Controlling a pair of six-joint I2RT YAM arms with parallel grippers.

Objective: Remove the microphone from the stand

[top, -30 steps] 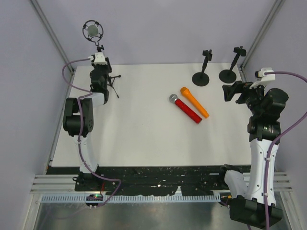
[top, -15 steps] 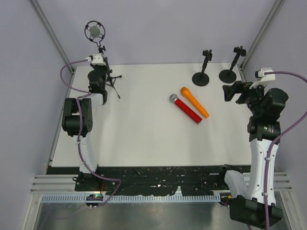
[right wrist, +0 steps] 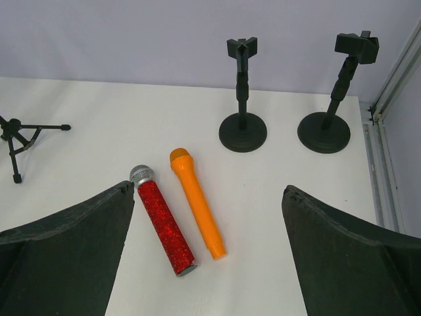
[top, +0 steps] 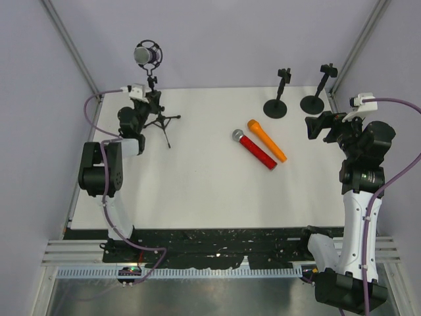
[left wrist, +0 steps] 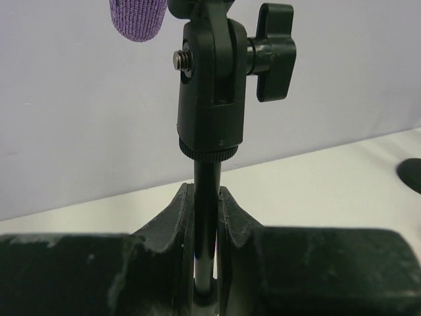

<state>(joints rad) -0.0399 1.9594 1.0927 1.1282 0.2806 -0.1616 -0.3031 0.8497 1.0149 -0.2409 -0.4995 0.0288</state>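
Note:
A microphone (top: 147, 54) with a purple-grey head sits in a round black cradle on top of a tripod stand (top: 163, 124) at the table's far left. My left gripper (top: 148, 100) is shut on the stand's thin pole (left wrist: 205, 197), just under its swivel joint (left wrist: 210, 92). In the left wrist view only the microphone's purple tip (left wrist: 137, 16) shows at the top edge. My right gripper (top: 318, 126) hangs open over the right side of the table, holding nothing; its fingers (right wrist: 72, 243) frame the table below.
A red glitter microphone (top: 255, 149) and an orange one (top: 267, 139) lie side by side mid-table. Two bare round-base stands (top: 276, 105) (top: 314, 100) are at the back right. The tripod's legs (right wrist: 16, 141) show at the right wrist view's left edge.
My left gripper has closed on the stand's pole. Stand, microphone and gripper have shifted to the right, away from the left wall. The right arm has not moved.

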